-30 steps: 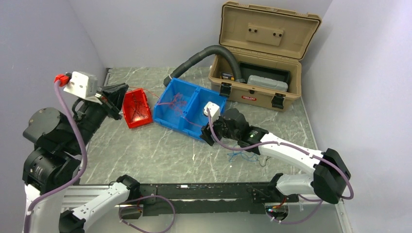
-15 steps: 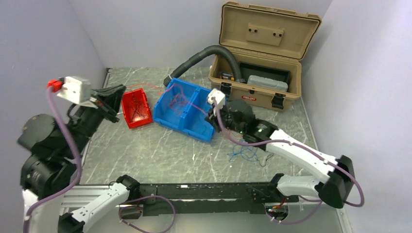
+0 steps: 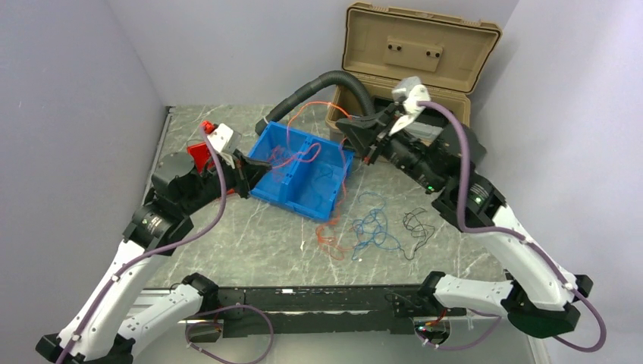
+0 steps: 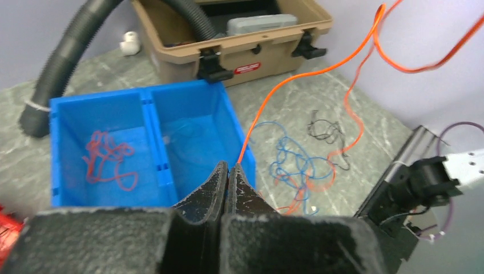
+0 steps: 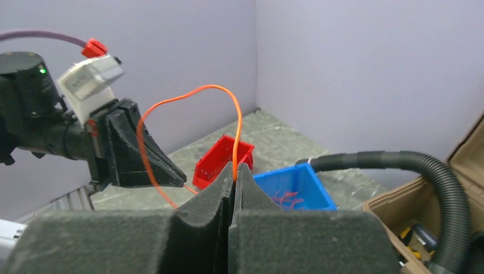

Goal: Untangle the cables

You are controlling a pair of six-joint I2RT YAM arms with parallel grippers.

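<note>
Left hand and right hand each have their fingers pressed tight together on the same orange wire, which arcs through the air between them above the blue bin. A loose red wire lies in the bin's left compartment. On the bench, just near of the bin, three small tangles lie side by side: an orange one on the left, a blue one in the middle and a black one on the right. A red bin sits left of the blue one, partly hidden by the left arm. At the far right an open tan case stands with a dark corrugated hose curving out of it. The bench is grey marbled stone, closed in by pale lilac walls.
</note>
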